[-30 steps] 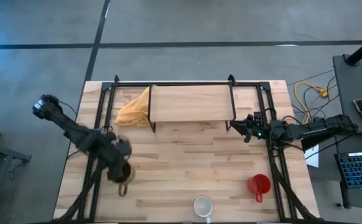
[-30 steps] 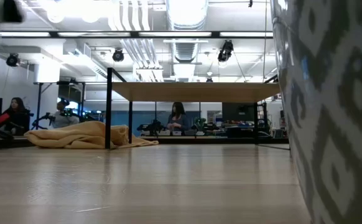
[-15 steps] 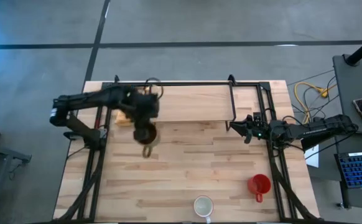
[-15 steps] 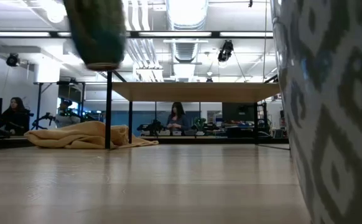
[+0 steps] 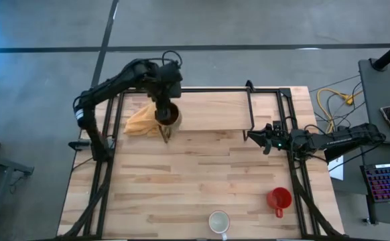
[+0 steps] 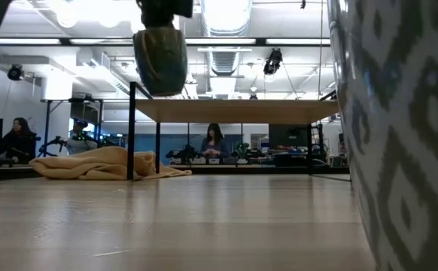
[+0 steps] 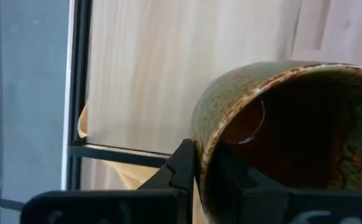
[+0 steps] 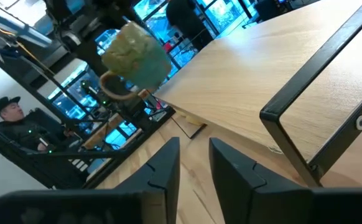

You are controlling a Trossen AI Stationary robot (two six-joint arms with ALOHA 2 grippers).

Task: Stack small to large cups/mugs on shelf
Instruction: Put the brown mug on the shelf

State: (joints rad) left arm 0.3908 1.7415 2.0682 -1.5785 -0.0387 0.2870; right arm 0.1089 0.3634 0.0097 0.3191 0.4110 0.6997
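The brownish-olive mug (image 5: 168, 116) with a dark inside hangs just above the left end of the shelf (image 5: 208, 110), its handle (image 5: 166, 134) toward the table's near edge. My left gripper (image 5: 162, 108) is shut on it from above. In the low view the mug (image 6: 160, 60) is clear of the shelf board (image 6: 234, 111). The white mug (image 5: 218, 221) and the red mug (image 5: 279, 199) stand on the table near its front edge. My right gripper (image 5: 250, 136) waits by the shelf's right legs, its fingers (image 8: 162, 168) apart with nothing between them. My left gripper pinches the mug's rim (image 7: 201, 146) on the side away from the handle, one finger (image 7: 182, 167) outside the wall and the other inside the cup. The fingers point steeply down. The mug hangs mouth up, slightly tilted, clear of the shelf.
A yellow cloth (image 5: 141, 120) lies on the table under and beside the shelf's left end. Black frame rails (image 5: 108, 167) run along the table's left and right sides. A grey-and-white patterned surface (image 6: 403, 135) fills the right of the low view, close to the camera.
My left gripper has carried the olive mug from the table's near left up and toward the far edge, then right, to above the shelf's left end. Its wrist has rolled on the way. The mug has stayed in the hold, lifted clear.
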